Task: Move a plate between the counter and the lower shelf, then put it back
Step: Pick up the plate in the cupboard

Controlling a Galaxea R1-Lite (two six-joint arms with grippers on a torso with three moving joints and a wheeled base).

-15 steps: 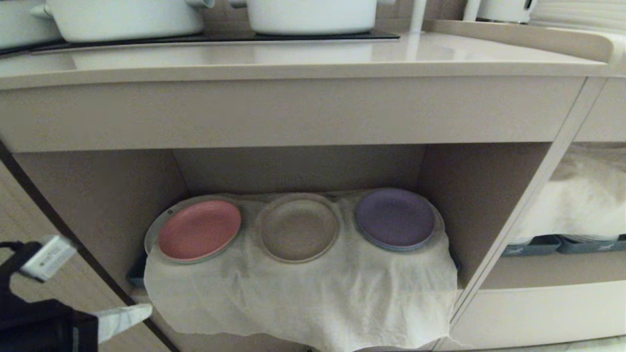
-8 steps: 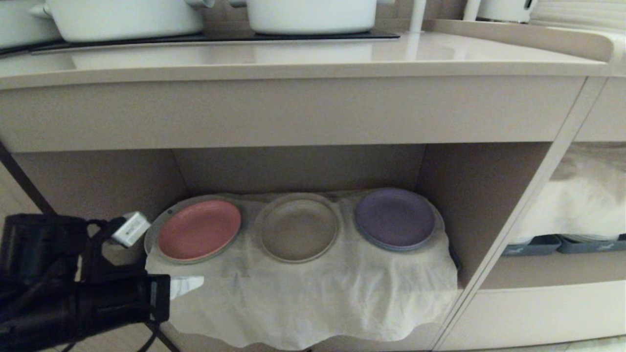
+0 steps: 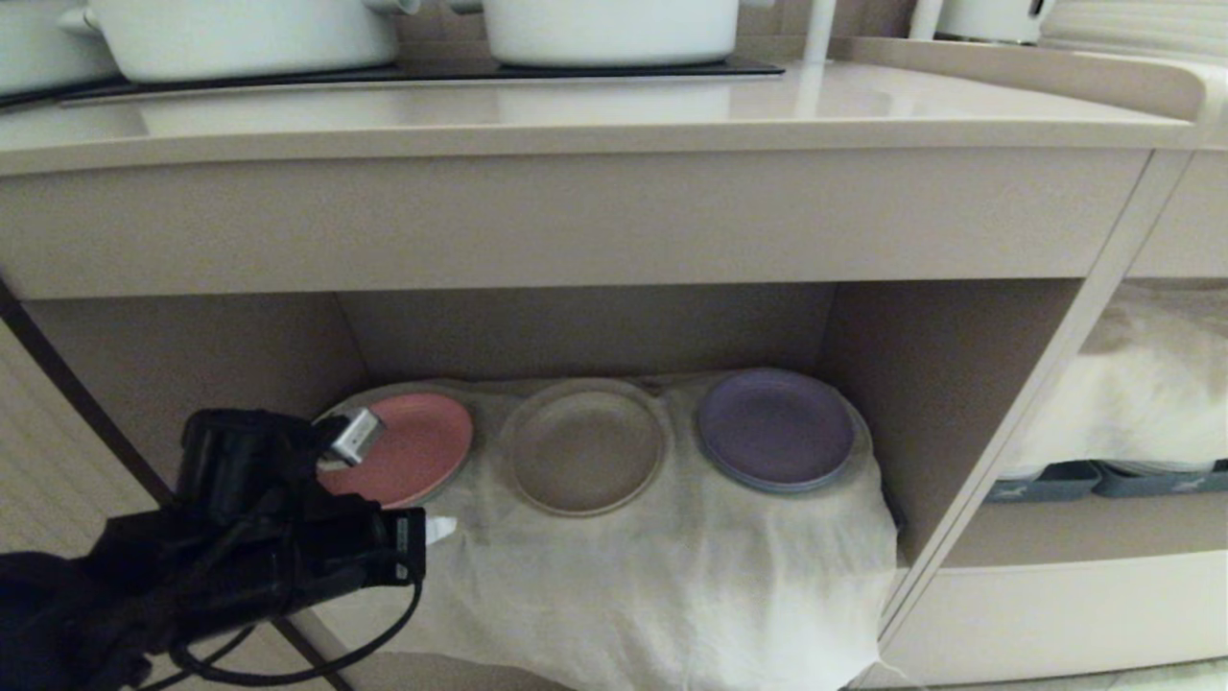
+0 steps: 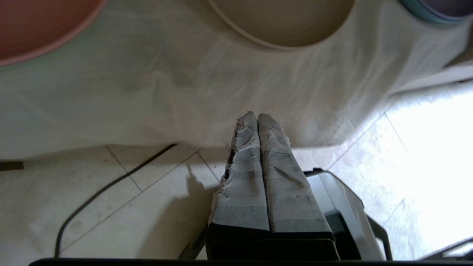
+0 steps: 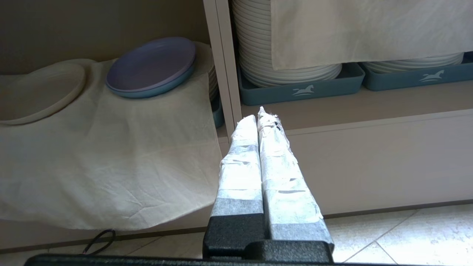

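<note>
Your left gripper (image 3: 439,529) has its fingers pressed closed, empty, at the front-left of the lower shelf (image 3: 230,374), over the white cloth (image 3: 672,576) below the pink plate (image 3: 413,446). The cream plate (image 3: 585,446) sits on the cloth mid-shelf, between the pink plate and the purple plate (image 3: 775,429). Your right gripper (image 5: 260,114) is closed too, empty, before the divider post (image 5: 223,74). The worktop (image 3: 576,120) carries white pots (image 3: 614,29).
</note>
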